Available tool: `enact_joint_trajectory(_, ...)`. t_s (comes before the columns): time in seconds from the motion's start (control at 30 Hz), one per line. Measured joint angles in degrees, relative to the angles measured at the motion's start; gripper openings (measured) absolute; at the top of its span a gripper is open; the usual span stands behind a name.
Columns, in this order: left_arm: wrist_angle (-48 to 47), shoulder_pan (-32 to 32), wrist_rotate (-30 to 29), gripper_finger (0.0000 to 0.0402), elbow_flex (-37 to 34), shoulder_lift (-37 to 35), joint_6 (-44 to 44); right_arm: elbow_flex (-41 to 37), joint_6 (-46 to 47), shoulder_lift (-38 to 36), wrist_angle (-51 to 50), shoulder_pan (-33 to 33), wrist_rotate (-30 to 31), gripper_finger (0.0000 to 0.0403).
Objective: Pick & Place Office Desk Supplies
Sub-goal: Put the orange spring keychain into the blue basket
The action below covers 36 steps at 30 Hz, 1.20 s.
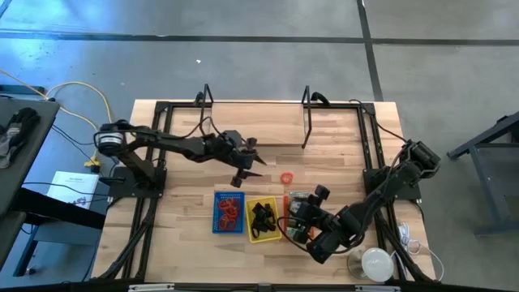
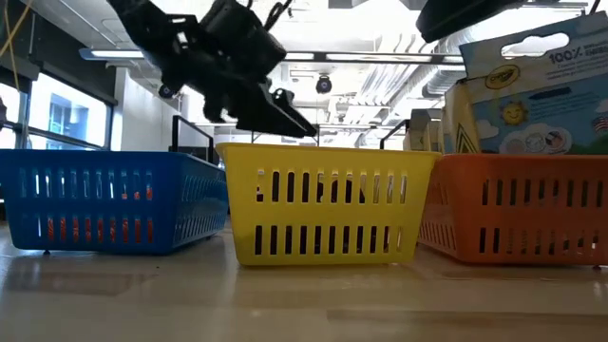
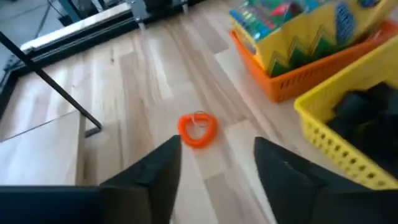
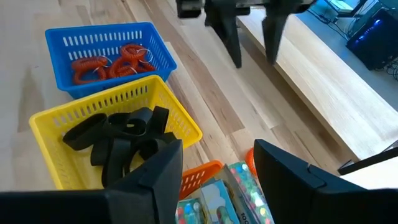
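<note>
A red coiled loop (image 3: 198,129) lies flat on the bare wood (image 1: 286,177), just ahead of my left gripper (image 3: 217,155), which stands open above the table and slants down toward it (image 1: 248,166). The blue tray (image 4: 59,43) holds several red loops (image 4: 112,62). Next to it, the yellow tray (image 4: 46,124) holds black bands (image 4: 118,140). My right gripper (image 4: 217,168) hovers open over the orange tray (image 1: 297,212) with nothing between its fingers.
The orange tray (image 3: 292,81) holds crayon boxes (image 2: 532,85) standing upright. The three trays sit side by side near the table's front edge. A round white object (image 1: 377,264) lies at the front right. A black metal frame (image 1: 306,122) stands at the far edge.
</note>
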Motion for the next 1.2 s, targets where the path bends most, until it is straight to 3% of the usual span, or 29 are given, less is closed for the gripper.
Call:
enact_joint_trajectory(0.1, 5.96, 0.00, -1.19, 0.0234, 0.03, 2.50, 0.51, 0.00, 0.13, 0.00, -0.05, 0.00, -0.13, 0.0186)
enact_joint_trajectory(0.27, 15.02, 0.04, -1.31, 0.0277, 0.05, 7.04, -6.98, 0.00, 0.15, 0.00, 0.02, -0.02, -1.36, 0.0186)
enact_joint_trajectory(0.73, 34.77, -0.11, -2.58, 0.0285, 0.04, 20.98, -16.68, 0.00, 0.13, 0.00, 0.20, -0.04, -2.60, 0.0185)
enact_joint_trajectory(0.9, 35.34, -0.57, -5.06, 0.0285, 0.04, 21.82, -17.99, 0.00, 0.04, 0.02, 0.23, -0.04, -2.58, 0.0185)
enact_joint_trajectory(1.07, 33.76, -4.73, -15.28, 0.0285, 0.49, 21.80, -16.32, 0.00, -0.02, 0.02, 0.26, -0.38, -2.59, 0.0184)
enact_joint_trajectory(1.2, 29.26, -7.47, -17.76, 0.0285, 3.08, 21.78, -15.21, 0.00, -0.02, 0.04, 0.26, -0.80, -2.64, 0.0183)
